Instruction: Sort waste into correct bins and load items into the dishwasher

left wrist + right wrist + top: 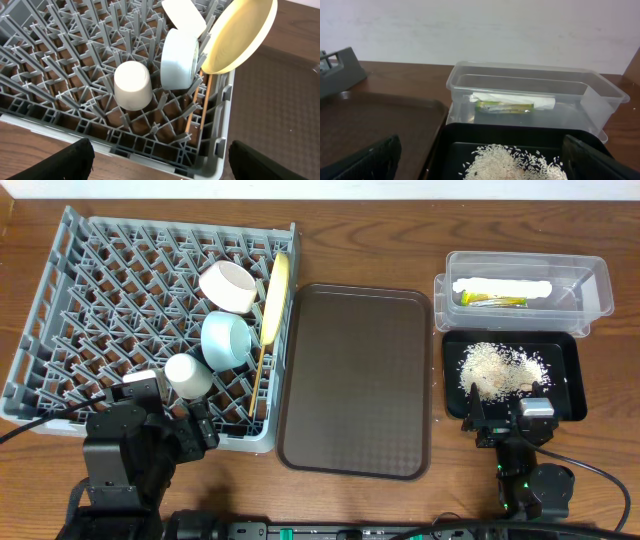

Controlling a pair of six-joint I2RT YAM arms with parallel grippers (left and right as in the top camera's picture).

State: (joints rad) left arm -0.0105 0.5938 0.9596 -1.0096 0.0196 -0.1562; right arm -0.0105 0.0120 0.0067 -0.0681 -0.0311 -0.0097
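Altogether two bowls (226, 338), one cup (188, 375), one plate (276, 298), two chopsticks (258, 375)

Matt grey plastic rack (100, 280), glossy clear plastic tub (598, 275), textured brown tray (355, 380), wood-grain table (380, 240)

A brown serving tray (355, 380) lies on the wooden table (360, 225), nothing on it.

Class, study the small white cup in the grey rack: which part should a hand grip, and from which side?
Across its round side wall, from above: the cup seems to sit base-up among the pegs of the rack, which fence its lower part.
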